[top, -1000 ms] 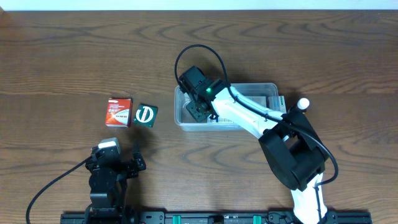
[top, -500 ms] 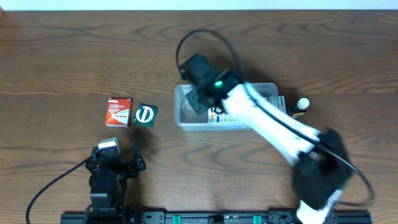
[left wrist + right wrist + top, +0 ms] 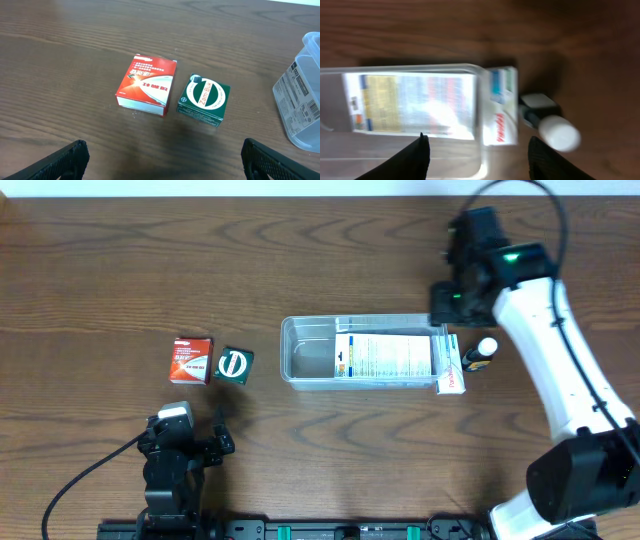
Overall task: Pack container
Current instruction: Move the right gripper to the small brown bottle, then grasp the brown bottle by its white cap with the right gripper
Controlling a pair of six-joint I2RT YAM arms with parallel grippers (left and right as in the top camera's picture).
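The clear container [image 3: 303,356] sits in the middle of the worktop [image 3: 120,270]. A big white box [image 3: 385,358] with small print lies flat inside it and fills most of the right part. The left part of the tub is bare.

The right claw [image 3: 479,144] hangs over the right end of the container. Its two fingers are apart and nothing is between them. Just below, a small box [image 3: 451,370] with pink letters sits outside the container, tight against its right end. A little dark bottle [image 3: 482,352] with a white cap stands just past that box.

This is where I think things could go wrong. The small box is pressed so close to the tub wall that a finger has hardly any room on that side. If the claw comes down a bit off, it could hit the rim and shove the whole container. It could also bump the bottle, which is upright and may tip over. The right wrist picture is blurry, so aiming looks hard.

The left claw [image 3: 164,150] is far to the left of the container, wide open and holding nothing. A red box [image 3: 146,86] and a green box [image 3: 203,99] lie side by side to the left of the container, not packed yet.

The worktop is dark brown wood with wavy grain. A black rail [image 3: 350,530] runs along the near edge, and a black cable [image 3: 85,480] curls beside the left arm.
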